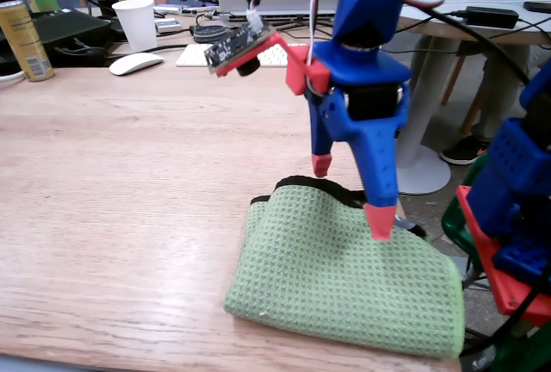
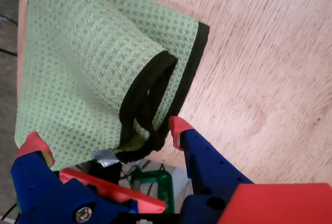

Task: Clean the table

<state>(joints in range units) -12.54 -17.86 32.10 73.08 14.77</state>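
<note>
On the table [image 1: 112, 182] we see a cloth [image 1: 344, 277] at its near corner; our gripper [image 1: 351, 193] hangs released above. We may pinch only the hem, apparently doubled, and drag it off.

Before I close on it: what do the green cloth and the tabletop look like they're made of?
Green cloth: soft woven fabric, waffle-textured, matte, with black stitched edging; likely microfibre or cotton. Table: light wood or wood-look veneer, visible grain, slight sheen. The open gripper straddles the cloth's black edge.
</note>
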